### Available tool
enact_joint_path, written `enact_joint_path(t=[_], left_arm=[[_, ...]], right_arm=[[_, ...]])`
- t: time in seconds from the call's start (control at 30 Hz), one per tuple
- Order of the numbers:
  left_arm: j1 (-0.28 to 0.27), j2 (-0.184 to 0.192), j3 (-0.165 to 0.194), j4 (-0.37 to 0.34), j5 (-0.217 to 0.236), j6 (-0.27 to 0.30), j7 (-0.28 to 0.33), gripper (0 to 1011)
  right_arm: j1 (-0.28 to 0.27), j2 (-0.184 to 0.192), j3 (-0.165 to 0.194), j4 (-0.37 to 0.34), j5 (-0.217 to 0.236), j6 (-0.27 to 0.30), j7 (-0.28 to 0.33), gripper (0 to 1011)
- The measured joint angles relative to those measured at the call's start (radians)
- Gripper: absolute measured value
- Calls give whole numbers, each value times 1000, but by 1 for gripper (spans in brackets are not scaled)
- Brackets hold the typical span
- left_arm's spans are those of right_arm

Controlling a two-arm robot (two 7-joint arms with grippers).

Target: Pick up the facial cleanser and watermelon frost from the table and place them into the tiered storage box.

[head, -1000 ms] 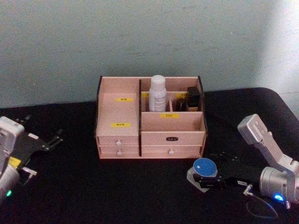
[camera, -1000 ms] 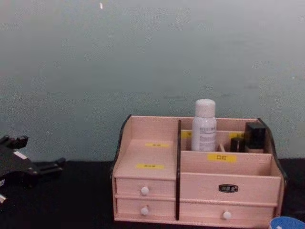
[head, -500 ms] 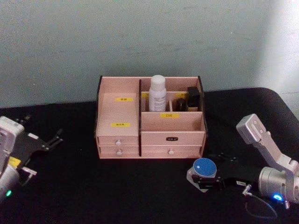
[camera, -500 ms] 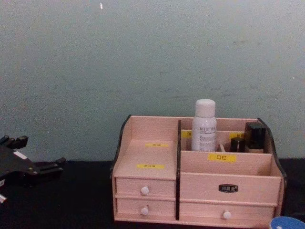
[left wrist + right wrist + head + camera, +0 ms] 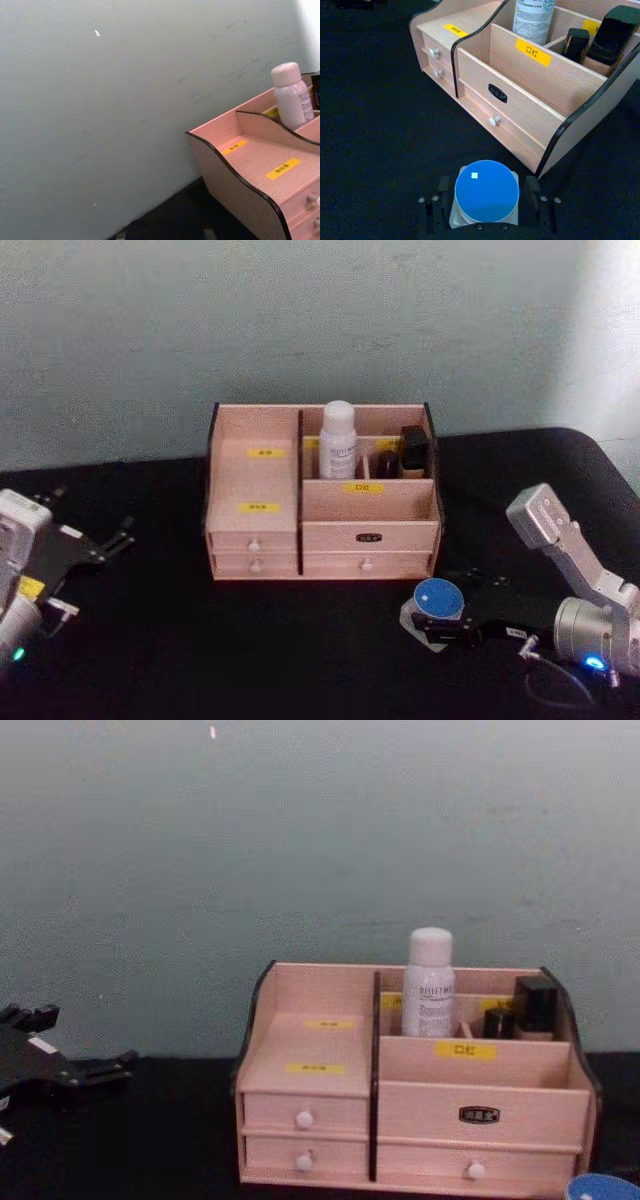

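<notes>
Head view: one tiered storage box (image 5: 255, 475) stands on the black tabletop (image 5: 300, 640), with one facial cleanser (image 5: 338, 440) upright in its rear compartment. At the box's 5 o'clock, the right tool (image 5: 438, 616) clamps one watermelon frost (image 5: 437, 598). The left tool (image 5: 90, 525), spread wide, is at 8 o'clock. Right wrist view: two small black bottles (image 5: 576, 42) stand beside the facial cleanser.

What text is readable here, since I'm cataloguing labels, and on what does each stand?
"口红": yellow label on the tiered storage box, front divider.
Other yellow labels: too small.
Dark drawer plate: blurred.
Print on the facial cleanser: blurred.
</notes>
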Motion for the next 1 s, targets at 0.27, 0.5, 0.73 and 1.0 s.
enact_joint_path(t=[0.27,0.5,0.73,1.0], left_arm=[[0,0,0,0,0,0,0,1001],[0,0,0,0,0,0,0,1001],[0,0,0,0,0,0,0,1001],[0,0,0,0,0,0,0,1001]], right_arm=[[-1,0,1,-1,0,-1,0,759],[-1,0,1,-1,0,-1,0,710],[-1,0,1,-1,0,-1,0,710],[-1,5,-4,-6,-8,-18,2,710]])
